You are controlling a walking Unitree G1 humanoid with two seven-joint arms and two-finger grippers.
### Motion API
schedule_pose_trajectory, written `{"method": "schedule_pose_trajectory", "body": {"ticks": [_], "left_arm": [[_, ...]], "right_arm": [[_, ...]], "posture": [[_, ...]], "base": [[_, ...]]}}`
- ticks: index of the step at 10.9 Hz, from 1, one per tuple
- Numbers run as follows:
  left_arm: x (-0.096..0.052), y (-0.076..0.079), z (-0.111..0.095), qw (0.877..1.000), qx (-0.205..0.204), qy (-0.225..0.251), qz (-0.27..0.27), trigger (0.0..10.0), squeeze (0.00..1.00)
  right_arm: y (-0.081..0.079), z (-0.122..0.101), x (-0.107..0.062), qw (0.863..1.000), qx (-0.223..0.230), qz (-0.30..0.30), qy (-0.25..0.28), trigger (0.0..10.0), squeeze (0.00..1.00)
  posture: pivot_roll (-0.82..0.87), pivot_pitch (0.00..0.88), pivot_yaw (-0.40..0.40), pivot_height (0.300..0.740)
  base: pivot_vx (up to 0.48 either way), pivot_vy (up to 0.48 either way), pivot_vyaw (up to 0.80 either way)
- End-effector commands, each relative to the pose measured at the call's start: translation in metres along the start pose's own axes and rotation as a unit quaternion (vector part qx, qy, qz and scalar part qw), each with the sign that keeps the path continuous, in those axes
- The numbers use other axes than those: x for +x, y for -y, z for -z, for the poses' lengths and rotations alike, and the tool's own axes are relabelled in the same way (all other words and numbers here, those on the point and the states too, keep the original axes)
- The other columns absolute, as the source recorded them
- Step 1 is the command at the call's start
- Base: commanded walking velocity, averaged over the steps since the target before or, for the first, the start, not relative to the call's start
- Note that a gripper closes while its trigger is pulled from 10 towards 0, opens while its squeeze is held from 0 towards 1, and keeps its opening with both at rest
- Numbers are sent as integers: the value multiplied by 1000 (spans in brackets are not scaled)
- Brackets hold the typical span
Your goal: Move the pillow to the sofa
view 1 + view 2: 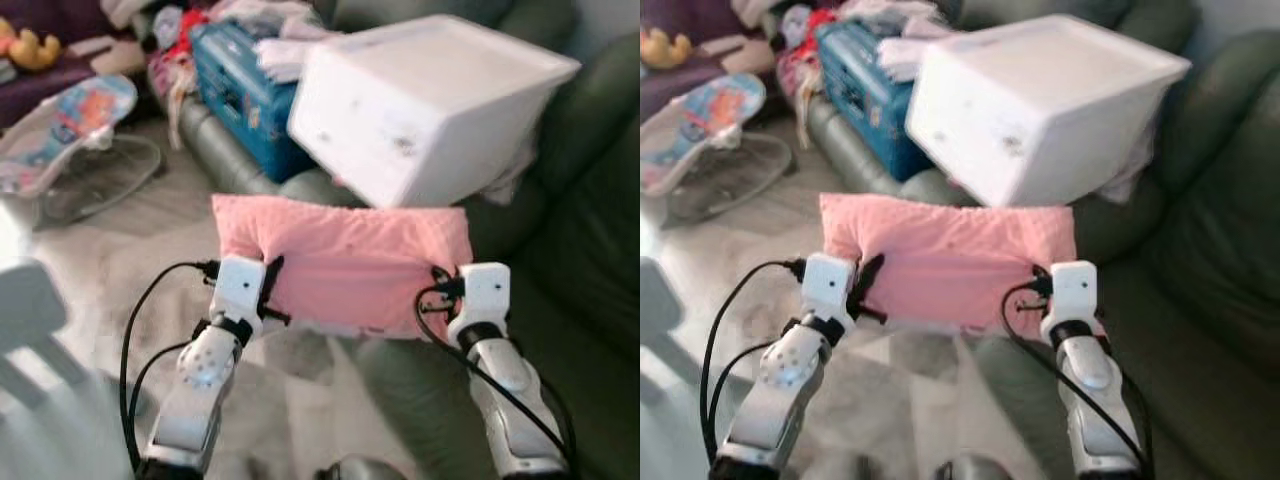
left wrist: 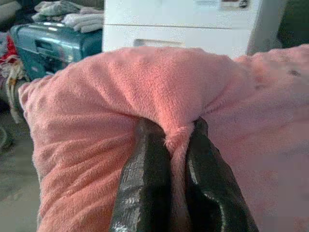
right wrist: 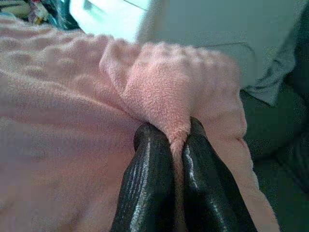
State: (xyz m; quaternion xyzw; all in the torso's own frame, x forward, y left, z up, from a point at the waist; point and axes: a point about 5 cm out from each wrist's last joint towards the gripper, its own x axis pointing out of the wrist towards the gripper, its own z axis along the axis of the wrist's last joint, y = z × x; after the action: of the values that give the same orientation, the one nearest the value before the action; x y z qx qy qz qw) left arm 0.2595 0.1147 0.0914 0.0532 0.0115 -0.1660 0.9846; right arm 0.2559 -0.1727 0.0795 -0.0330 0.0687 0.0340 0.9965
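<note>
Dark green leather covers the sofa (image 1: 590, 250), which fills the right side of the head views and runs away toward the top left. On its seat lies a big white plastic box (image 1: 425, 100), tilted, with one corner pointing down toward the robot. Behind this box, more to the left, a blue case (image 1: 235, 85) stands on the sofa with folded white cloths (image 1: 285, 50) on top of it. Colourful clothes (image 1: 180, 50) are piled just beside the case.

On the pale floor (image 1: 110, 260) at the left there is a baby bouncer (image 1: 75, 130) with a round wire base. A yellow soft toy (image 1: 35, 45) sits far in the top left corner, on something purple.

The pink pillow (image 1: 345, 265) is held up in the air between the two arms, in front of the white box and partly above the sofa's front edge. Its surface is fleecy and a little wrinkled where it is pinched.

The left gripper (image 2: 176, 145) is clamped on a fold of the pillow near its left end; the two black fingers (image 2: 145, 188) squeeze the fabric between them. The right gripper (image 3: 178, 133) is clenched in the same way on a fold near the pillow's right end, close to the white box. Black cables (image 1: 150, 300) loop from both wrists.
</note>
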Motion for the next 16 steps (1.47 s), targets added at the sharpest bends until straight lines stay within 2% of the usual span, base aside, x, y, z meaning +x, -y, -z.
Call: {"method": "schedule_pose_trajectory", "body": {"ticks": [1,2,9,13,16], "left_arm": [[2,-2,-5,1000,-1,10,-2,10000,0],[2,-2,-5,1000,7,13,-9,10000,0],[3,-5,-3,1000,-7,3,-19,10000,0],[2,-3,-3,1000,-12,0,-9,10000,0],[2,-3,-2,1000,-11,-2,-5,10000,0]], "right_arm": [[3,-3,0,1000,-2,5,7,10000,0],[3,-2,0,1000,-2,5,6,10000,0],[-1,-2,-1,1000,8,2,9,10000,0],[-1,1,0,1000,8,5,0,10000,0],[0,3,0,1000,8,6,-5,10000,0]], "posture": [[-42,63,-47,740],[-44,63,-49,740],[-40,65,-46,740],[-36,66,-42,740],[-38,68,-42,740]], "base": [[0,0,0],[0,0,0],[0,0,0],[0,185,-750],[0,0,-533]]}}
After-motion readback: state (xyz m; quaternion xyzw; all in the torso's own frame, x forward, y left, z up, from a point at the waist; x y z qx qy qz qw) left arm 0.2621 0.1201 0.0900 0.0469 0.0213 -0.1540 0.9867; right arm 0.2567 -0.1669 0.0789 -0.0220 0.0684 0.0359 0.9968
